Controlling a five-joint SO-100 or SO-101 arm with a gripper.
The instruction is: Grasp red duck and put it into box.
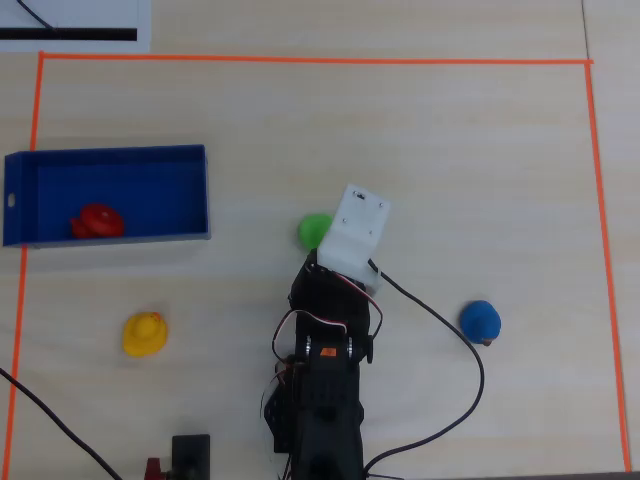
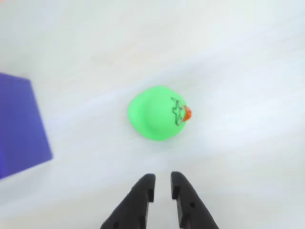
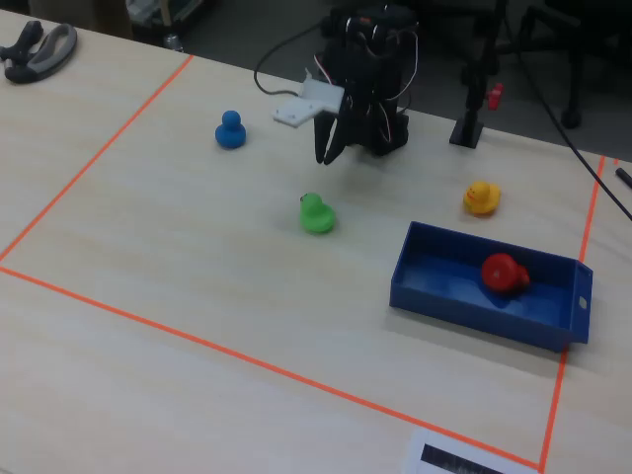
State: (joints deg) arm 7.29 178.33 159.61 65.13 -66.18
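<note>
The red duck point(image 1: 97, 221) point(image 3: 504, 273) lies inside the blue box point(image 1: 120, 153) point(image 3: 464, 311), near the short end that carries a white mark. A corner of the box point(image 2: 19, 124) shows at the left of the wrist view. My gripper point(image 2: 162, 177) point(image 3: 329, 153) hangs over the table near the arm's base, far from the box. Its jaws stand almost together with only a narrow slit and nothing between them. In the overhead view the white wrist mount point(image 1: 356, 228) hides the fingers.
A green duck point(image 2: 157, 113) point(image 1: 314, 230) point(image 3: 316, 213) sits on the table just ahead of the fingertips. A yellow duck point(image 1: 144, 333) point(image 3: 481, 197) stands near the box, and a blue duck point(image 1: 480, 320) point(image 3: 230, 129) on the arm's other side. Orange tape point(image 1: 300, 59) frames the work area.
</note>
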